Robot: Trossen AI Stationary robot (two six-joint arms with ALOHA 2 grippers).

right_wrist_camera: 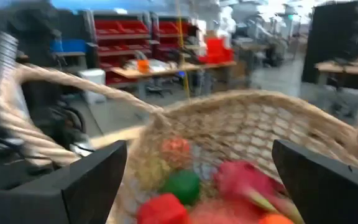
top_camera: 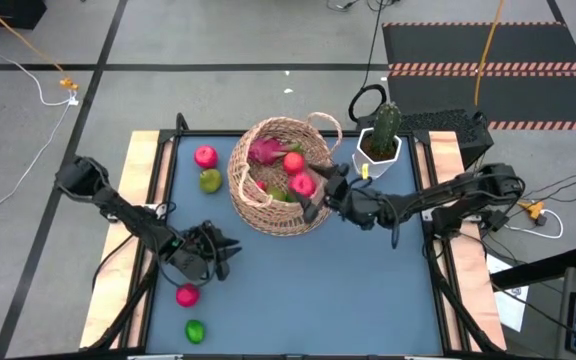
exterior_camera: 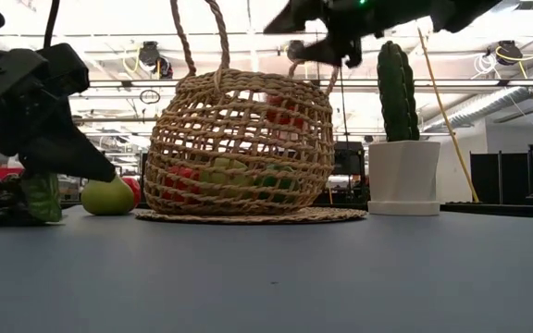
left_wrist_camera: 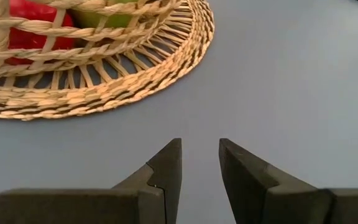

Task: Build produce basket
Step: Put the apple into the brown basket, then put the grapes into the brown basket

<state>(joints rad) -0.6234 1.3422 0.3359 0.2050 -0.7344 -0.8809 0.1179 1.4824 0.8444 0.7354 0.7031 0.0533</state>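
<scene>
basket (top_camera: 280, 190) mid-tabletop, fruit inside | four fruits outside: two far-left, two near-left | cactus pot (top_camera: 379, 147) right | right tool (top_camera: 320, 190) wide at rim, empty | left tool (top_camera: 220, 252) narrow, empty

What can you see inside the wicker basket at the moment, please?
Inside the basket lie a pink dragon fruit, red apples and some green fruit. Whatever sits beneath them is covered.

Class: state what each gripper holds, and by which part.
Nothing. The left gripper stands empty over the table; the right gripper is open above the basket.
</scene>
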